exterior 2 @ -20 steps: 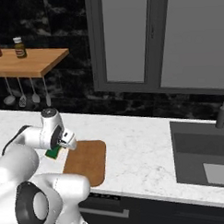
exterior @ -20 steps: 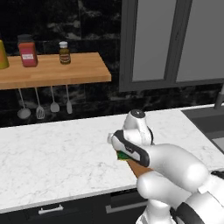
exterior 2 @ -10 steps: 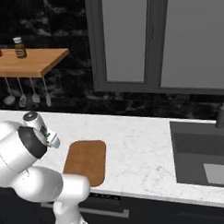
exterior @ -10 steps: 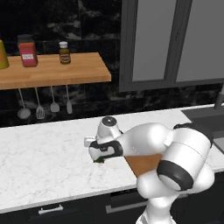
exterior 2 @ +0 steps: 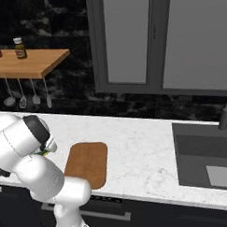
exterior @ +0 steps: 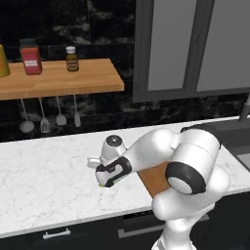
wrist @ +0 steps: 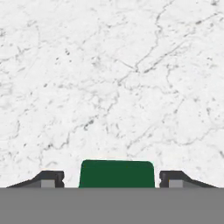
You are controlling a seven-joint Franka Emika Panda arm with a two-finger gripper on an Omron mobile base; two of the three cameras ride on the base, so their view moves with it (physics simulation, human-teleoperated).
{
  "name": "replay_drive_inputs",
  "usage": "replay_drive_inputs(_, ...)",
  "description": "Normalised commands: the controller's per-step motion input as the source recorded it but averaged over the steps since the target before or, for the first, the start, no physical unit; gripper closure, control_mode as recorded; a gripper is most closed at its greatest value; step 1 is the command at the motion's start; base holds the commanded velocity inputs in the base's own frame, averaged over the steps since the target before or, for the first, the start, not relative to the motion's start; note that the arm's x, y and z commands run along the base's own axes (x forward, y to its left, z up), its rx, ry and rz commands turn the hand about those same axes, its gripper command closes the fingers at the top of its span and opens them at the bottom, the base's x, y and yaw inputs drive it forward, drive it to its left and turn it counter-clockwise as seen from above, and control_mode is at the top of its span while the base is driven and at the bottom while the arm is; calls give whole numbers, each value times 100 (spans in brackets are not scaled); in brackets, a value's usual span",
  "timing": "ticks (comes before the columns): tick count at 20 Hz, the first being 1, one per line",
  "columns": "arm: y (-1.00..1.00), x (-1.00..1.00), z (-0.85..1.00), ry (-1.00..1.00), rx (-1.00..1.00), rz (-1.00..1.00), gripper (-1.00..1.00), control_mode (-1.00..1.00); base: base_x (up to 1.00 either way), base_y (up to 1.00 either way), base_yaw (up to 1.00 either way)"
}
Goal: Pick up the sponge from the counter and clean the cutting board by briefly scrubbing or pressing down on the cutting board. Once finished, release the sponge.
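Note:
My gripper (exterior: 104,181) hangs low over the white marble counter (exterior: 44,180), just left of the brown wooden cutting board (exterior: 156,178). In the hand view the dark green top of the sponge (wrist: 116,174) lies between the two fingertips (wrist: 52,177), with a thin strip of marble showing on each side, so the gripper (wrist: 112,178) is open around it. A sliver of yellow foam of the sponge (exterior: 101,185) peeks out under the hand. From the right base view the cutting board (exterior 2: 87,163) lies bare, and a speck of green of the sponge (exterior 2: 42,152) shows beside my arm.
An orange-brown wall shelf (exterior: 58,80) carries jars, with utensils (exterior: 44,117) hanging beneath it. A sink (exterior 2: 206,162) with a tap sits at the counter's right end. Dark drawers run below the counter edge.
The arm has swung left with the sponge, from over the cutting board to the counter beside it. The fingers now stand apart from the sponge.

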Motion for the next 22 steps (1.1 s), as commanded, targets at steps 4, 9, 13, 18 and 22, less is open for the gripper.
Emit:
replay_drive_inputs(4, 0, 1, 94, -6, 0, 0, -100, -100, 0, 0, 0)
replay_drive_inputs(9, -11, -29, 100, -9, 3, 0, -100, -100, 0, 0, 0)
replay_drive_inputs(13, -57, -54, 99, -6, 8, -7, -100, -100, 0, 0, 0)
replay_drive_inputs(18, -80, -48, 57, -2, 6, -13, -100, -100, 0, 0, 0)
replay_drive_inputs(22, -55, -100, 33, -25, 0, -5, -100, -100, 0, 0, 0)
